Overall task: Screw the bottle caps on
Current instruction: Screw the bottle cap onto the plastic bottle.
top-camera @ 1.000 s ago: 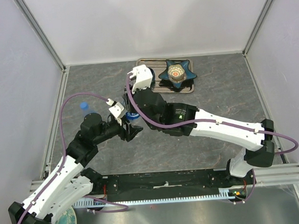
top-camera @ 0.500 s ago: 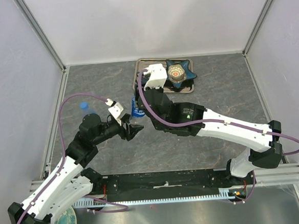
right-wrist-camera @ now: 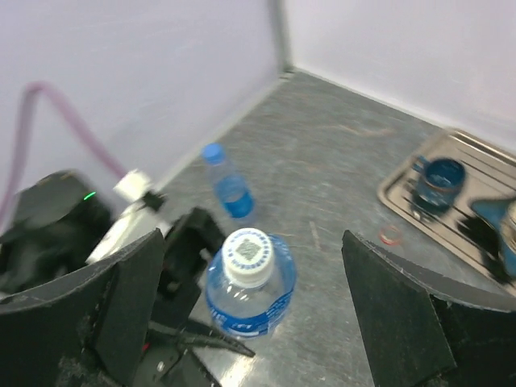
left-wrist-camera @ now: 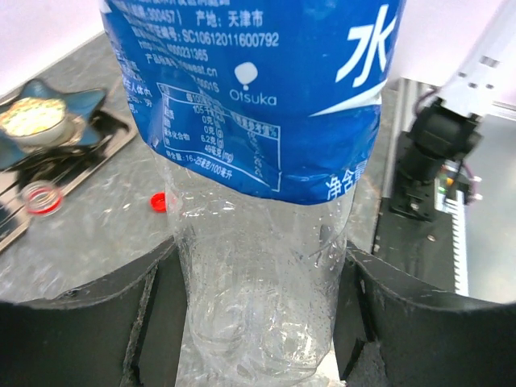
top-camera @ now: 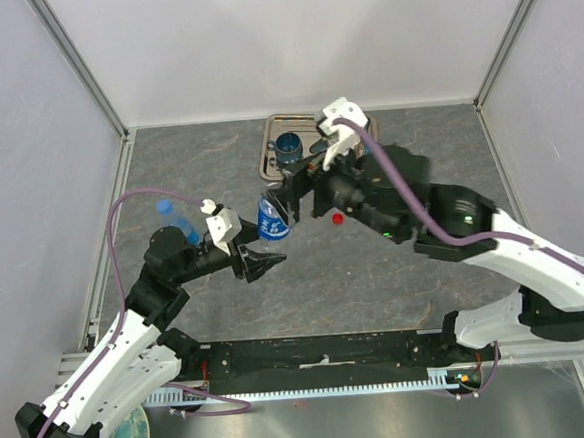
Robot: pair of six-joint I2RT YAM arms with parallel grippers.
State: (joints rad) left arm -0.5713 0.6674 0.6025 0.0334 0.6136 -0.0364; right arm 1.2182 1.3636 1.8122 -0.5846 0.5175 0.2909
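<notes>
Two bottles are in view. The labelled bottle [left-wrist-camera: 266, 89] stands roughly upright in the left claw [left-wrist-camera: 262, 322], which is clamped on its clear lower part. Both black fingers [left-wrist-camera: 89, 322] press against the plastic, below the blue label. A white cap [right-wrist-camera: 248, 251] sits on its neck, but how far down it is screwed cannot be told, and the bottle's base is clear of the table [top-camera: 418, 160].

The right claw [right-wrist-camera: 251, 282] hangs above that cap with its fingers spread wide, holding nothing and touching nothing.

The other bottle [top-camera: 179, 227] is on the left side of the table, just beyond the left arm's wrist, with a blue cap [top-camera: 164, 206] on its neck. Whether it stands or lies is unclear.

A red cap [top-camera: 338, 217] lies loose on the table to the right of the labelled bottle, close under the right arm and apart from both bottles.

At the far edge a metal tray [top-camera: 271, 160] holds a dark blue cup [top-camera: 289, 146] — the right arm covers the tray's right part in the top view.
</notes>
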